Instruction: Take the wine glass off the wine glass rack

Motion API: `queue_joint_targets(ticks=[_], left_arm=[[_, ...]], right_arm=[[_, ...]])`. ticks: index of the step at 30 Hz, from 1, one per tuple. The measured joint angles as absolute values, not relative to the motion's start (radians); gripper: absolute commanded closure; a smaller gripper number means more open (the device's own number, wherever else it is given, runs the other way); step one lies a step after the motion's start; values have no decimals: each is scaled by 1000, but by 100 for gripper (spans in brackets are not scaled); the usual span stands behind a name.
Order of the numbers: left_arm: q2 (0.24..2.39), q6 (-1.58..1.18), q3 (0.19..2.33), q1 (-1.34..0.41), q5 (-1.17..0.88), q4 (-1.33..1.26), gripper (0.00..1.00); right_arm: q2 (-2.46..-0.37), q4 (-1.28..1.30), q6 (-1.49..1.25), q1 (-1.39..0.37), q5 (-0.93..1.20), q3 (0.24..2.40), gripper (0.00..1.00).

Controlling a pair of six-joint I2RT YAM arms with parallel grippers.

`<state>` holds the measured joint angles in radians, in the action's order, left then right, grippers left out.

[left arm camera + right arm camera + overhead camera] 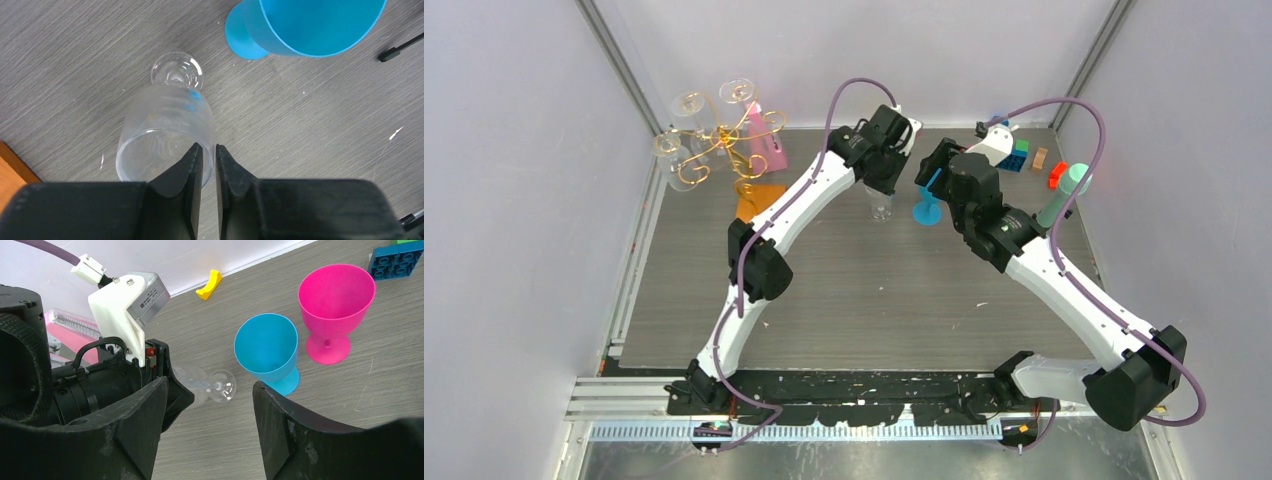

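1. Pinched in the left gripper (207, 150): the wine glass (167, 125), clear, caught by one side of its rim; black fingers (187, 175) almost together, only the glass wall between them.
2. Off the wine glass rack (724, 138) and well apart from it, out over the middle of the grey table (874, 300); bowl up, foot down; no telling whether resting on the tabletop or just above it.
3. Just beside the glass, toward the right arm: a blue goblet (926, 207), upright; beyond that, in the right wrist view, a pink goblet (335, 305), also upright.
4. Spread wide and holding nothing: the right gripper (210, 385), near the blue goblet, facing the left gripper.
5. At the far left corner, on its orange base (759, 197): the gold wire rack, with other clear glasses (691, 104) on its arms.
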<state>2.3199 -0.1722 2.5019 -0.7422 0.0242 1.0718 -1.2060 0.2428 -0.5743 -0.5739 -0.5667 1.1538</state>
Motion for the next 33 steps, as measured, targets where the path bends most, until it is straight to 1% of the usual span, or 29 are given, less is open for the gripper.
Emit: queue_joint_targets(ticks=[4,5,7,10,14,17,19,22,25,27,31,33], left_arm=[[2330,-178,2523,-742,25,1068,68],[2334,-178,2530,-742,25,1066,66],[2339,-183,2549,-742,26,1064,59],[2339,-197,2568,-742,26,1048,54],[2339,-215,2574,-737,24,1019,52],[2339,-237,2574,-727,6,1016,48],[2339,-257,2574,-717,-14,1007,42],[2328,-275,2573,-697,-57,994,27],[2283,-274,2563,-670,-94,981,20],[2229,-266,2555,-649,-116,974,17],[2099,-255,2552,-600,-162,961,9],[2024,-253,2542,-569,-173,952,2]], right_arm=[[-1206,244,-574,-574,-567,1154,32],[-1206,244,-574,-574,-567,1154,32],[-1206,249,-574,-574,-564,1156,32],[-1206,263,-575,-574,-551,1167,32],[-1206,265,-582,-574,-529,1181,32],[-1206,267,-583,-574,-522,1185,32],[-1206,269,-583,-574,-520,1188,32],[-1206,273,-582,-574,-511,1200,32],[-1203,257,-581,-574,-497,1211,32],[-1195,242,-580,-574,-489,1211,32],[-1179,197,-579,-573,-484,1211,32],[-1177,183,-579,-572,-484,1211,32]])
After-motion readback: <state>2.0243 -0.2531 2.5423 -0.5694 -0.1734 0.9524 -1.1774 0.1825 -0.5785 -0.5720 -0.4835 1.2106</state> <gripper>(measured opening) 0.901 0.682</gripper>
